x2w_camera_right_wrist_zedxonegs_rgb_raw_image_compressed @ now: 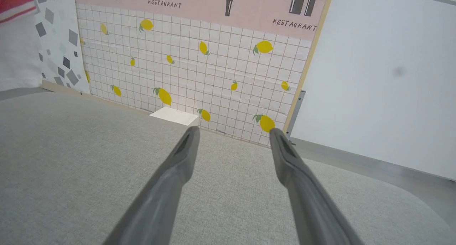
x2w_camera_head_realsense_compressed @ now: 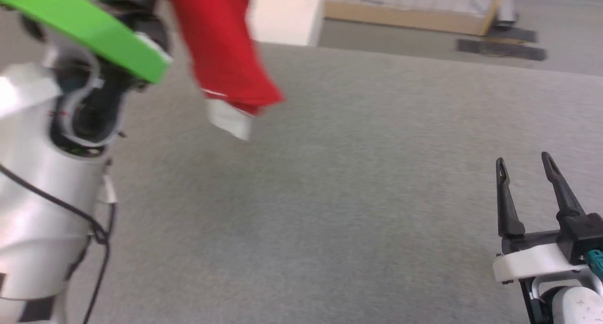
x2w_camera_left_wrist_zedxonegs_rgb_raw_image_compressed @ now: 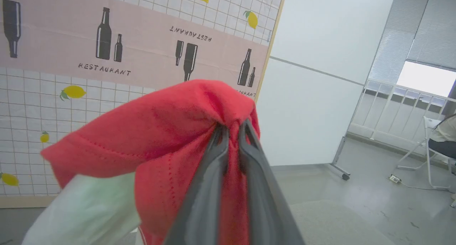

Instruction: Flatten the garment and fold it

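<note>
Right tool: Nearest the camera, my right tool point(x2w_camera_head_realsense_compressed: 523, 159) sits at 4 o'clock in the head view. Its two dark fingers are spread wide with nothing between them, tips pointing toward 12 over the worktop point(x2w_camera_head_realsense_compressed: 330, 197).
Worktop: Grey and fabric-covered, it runs from my tools out toward 12 o'clock. The right wrist view shows my right tool point(x2w_camera_right_wrist_zedxonegs_rgb_raw_image_compressed: 235, 131) above the worktop point(x2w_camera_right_wrist_zedxonegs_rgb_raw_image_compressed: 71, 149) and a rounded corner at 4 o'clock.
Left forearm: My silver left forearm point(x2w_camera_head_realsense_compressed: 42, 197) rises at 9 o'clock in the head view, crossed by a black cable point(x2w_camera_head_realsense_compressed: 61, 206). A green plate point(x2w_camera_head_realsense_compressed: 89, 27) juts out at 11 o'clock.
Left tool: In the left wrist view, my left tool point(x2w_camera_left_wrist_zedxonegs_rgb_raw_image_compressed: 231, 125) is pressed together on a bunched fold of the garment point(x2w_camera_left_wrist_zedxonegs_rgb_raw_image_compressed: 160, 131), pinching the red cloth.
Garment: The red garment point(x2w_camera_head_realsense_compressed: 221, 55) hangs at 11 o'clock in the head view, blurred. Its white sleeve point(x2w_camera_head_realsense_compressed: 228, 119) dangles lowest, and I cannot tell whether it touches the worktop. A strip of the garment point(x2w_camera_right_wrist_zedxonegs_rgb_raw_image_compressed: 14, 3) shows at 10 o'clock in the right wrist view.
Panel: Beyond the worktop stands a gridded panel point(x2w_camera_right_wrist_zedxonegs_rgb_raw_image_compressed: 213, 70) printed with lemons, dark bottles and the word "RESTAURANT".
Far room: In the left wrist view, a white wall point(x2w_camera_left_wrist_zedxonegs_rgb_raw_image_compressed: 320, 95) stands at 2 o'clock with window blinds point(x2w_camera_left_wrist_zedxonegs_rgb_raw_image_compressed: 416, 35) beside it. A person point(x2w_camera_left_wrist_zedxonegs_rgb_raw_image_compressed: 445, 134) sits on a white chair point(x2w_camera_left_wrist_zedxonegs_rgb_raw_image_compressed: 429, 156) at 3 o'clock.
</note>
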Tool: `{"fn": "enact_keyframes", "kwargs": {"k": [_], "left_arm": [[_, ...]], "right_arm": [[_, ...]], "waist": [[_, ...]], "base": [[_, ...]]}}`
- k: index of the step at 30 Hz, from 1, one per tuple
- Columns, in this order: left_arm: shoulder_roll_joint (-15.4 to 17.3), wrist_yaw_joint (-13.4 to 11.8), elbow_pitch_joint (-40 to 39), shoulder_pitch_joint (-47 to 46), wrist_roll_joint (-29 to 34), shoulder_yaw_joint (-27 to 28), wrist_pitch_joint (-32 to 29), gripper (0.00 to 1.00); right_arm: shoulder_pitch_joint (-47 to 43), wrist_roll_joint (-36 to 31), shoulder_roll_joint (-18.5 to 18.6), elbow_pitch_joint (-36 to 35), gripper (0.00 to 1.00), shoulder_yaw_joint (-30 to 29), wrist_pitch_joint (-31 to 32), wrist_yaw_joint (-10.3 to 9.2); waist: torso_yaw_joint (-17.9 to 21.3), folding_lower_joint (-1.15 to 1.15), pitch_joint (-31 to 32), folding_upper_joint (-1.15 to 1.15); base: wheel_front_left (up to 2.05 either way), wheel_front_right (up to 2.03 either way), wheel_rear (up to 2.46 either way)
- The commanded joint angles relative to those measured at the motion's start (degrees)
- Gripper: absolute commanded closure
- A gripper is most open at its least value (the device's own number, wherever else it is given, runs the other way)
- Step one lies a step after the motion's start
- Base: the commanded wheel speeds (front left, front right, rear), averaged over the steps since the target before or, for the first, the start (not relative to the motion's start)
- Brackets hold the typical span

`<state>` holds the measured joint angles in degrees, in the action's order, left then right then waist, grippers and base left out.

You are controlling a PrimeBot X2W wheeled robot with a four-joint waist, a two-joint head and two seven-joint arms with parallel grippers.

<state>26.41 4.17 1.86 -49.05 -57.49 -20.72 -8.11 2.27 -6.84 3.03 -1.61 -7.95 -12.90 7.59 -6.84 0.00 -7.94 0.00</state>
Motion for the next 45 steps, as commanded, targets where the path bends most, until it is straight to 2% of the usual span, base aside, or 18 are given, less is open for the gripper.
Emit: {"fn": "enact_keyframes", "kwargs": {"k": [1, 6, 10, 13, 18, 19, 20, 21, 26, 29, 33, 36, 39, 43, 45], "left_arm": [[-1.0, -0.8, -1.4, -0.6, 1.0, -0.9, -0.4, 1.0], [-4.8, -1.8, -3.2, 1.0, 2.0, -4.7, -0.2, 1.0], [-8.2, -2.1, -0.8, 5.3, 2.0, -7.4, 1.9, 1.0], [-9.5, -1.8, 3.9, 10.0, 1.5, -9.2, 3.2, 1.0], [-8.4, -1.0, 17.5, 16.4, 5.2, -14.2, 4.2, 1.0], [-8.1, -0.7, 20.0, 16.9, 6.7, -15.6, 4.4, 0.86], [-7.7, -0.8, 23.0, 17.3, 8.8, -17.0, 5.3, 0.32], [-7.7, -1.1, 25.3, 17.5, 10.4, -18.1, 6.1, 0.0], [-9.6, -0.4, 33.7, 17.0, 14.6, -20.6, 12.6, 0.0], [-10.2, -0.1, 35.5, 16.2, 16.3, -20.9, 17.6, 0.0], [-9.8, -0.9, 34.8, 16.2, 18.8, -20.1, 22.1, 0.0], [-8.6, -2.5, 30.4, 17.7, 21.1, -17.8, 23.0, 0.0], [-7.3, -4.8, 21.9, 20.9, 24.4, -12.9, 23.1, 0.0], [-5.5, -7.2, 10.4, 29.4, 29.8, -7.0, 23.1, 0.0], [-5.7, -8.6, 6.2, 34.0, 31.5, -4.5, 23.1, 0.0]], "right_arm": [[0.1, 0.1, -0.1, 0.2, 0.0, 0.0, -0.4, -0.1], [0.8, 1.5, -0.1, 0.6, 0.0, -0.4, -0.5, -0.1], [1.6, 2.4, -0.1, 0.9, 0.0, -0.9, -0.7, -0.1], [2.1, 2.9, -0.1, 1.2, 0.0, -0.8, -0.9, -0.1], [2.4, 3.3, -0.1, 2.5, 0.0, 0.5, -1.2, -0.1], [2.4, 3.3, -0.1, 2.9, 0.0, 0.9, -1.3, -0.1], [2.5, 3.2, -0.1, 3.3, 0.0, 1.4, -1.3, -0.1], [2.5, 3.2, -0.1, 3.5, 0.0, 1.7, -1.3, -0.1], [2.2, 2.4, -0.1, 4.7, 0.0, 2.3, -1.3, -0.1], [1.6, 1.7, -0.1, 5.2, 0.0, 2.3, -0.9, -0.1], [0.4, 1.1, -0.1, 5.8, 0.0, 2.2, -0.3, -0.1], [-0.7, 1.1, -0.1, 5.8, 0.0, 1.8, 0.2, -0.1], [-1.9, 1.2, -0.1, 5.7, 0.0, 1.3, 0.6, -0.1], [-3.7, 1.6, -0.1, 5.6, 0.0, 1.1, 1.1, -0.1], [-4.5, 1.8, -0.1, 5.5, 0.0, 0.9, 1.3, -0.1]], "waist": [[5.5, 0.0, 1.7, 0.0], [9.8, 0.0, -0.5, 0.0], [12.6, 0.0, -2.6, 0.0], [14.2, 0.0, -4.3, 0.0], [15.1, 0.0, -6.2, 0.0], [15.1, 0.0, -6.3, 0.0], [14.9, 0.0, -6.4, 0.0], [14.8, 0.0, -6.5, 0.0], [12.4, 0.0, -5.3, 0.0], [10.7, 0.0, -3.4, 0.0], [8.2, 0.0, 0.3, 0.0], [6.0, 0.0, 2.8, 0.0], [4.0, 0.0, 4.6, 0.0], [1.7, 0.0, 6.5, 0.0], [0.9, 0.0, 7.1, 0.0]], "base": [[0.0, 0.0, 0.0], [0.0, 0.0, 0.0], [0.0, 0.0, 0.0], [0.0, 0.0, 0.0], [0.0, 0.0, 0.0], [0.0, 0.0, 0.0], [0.0, 0.0, 0.0], [0.0, 0.0, 0.0], [0.0, 0.0, 0.0], [0.0, 0.0, 0.0], [0.0, 0.0, 0.0], [0.0, 0.0, 0.0], [0.0, 0.0, 0.0], [0.0, 0.0, 0.0], [0.0, 0.0, 0.0]]}}
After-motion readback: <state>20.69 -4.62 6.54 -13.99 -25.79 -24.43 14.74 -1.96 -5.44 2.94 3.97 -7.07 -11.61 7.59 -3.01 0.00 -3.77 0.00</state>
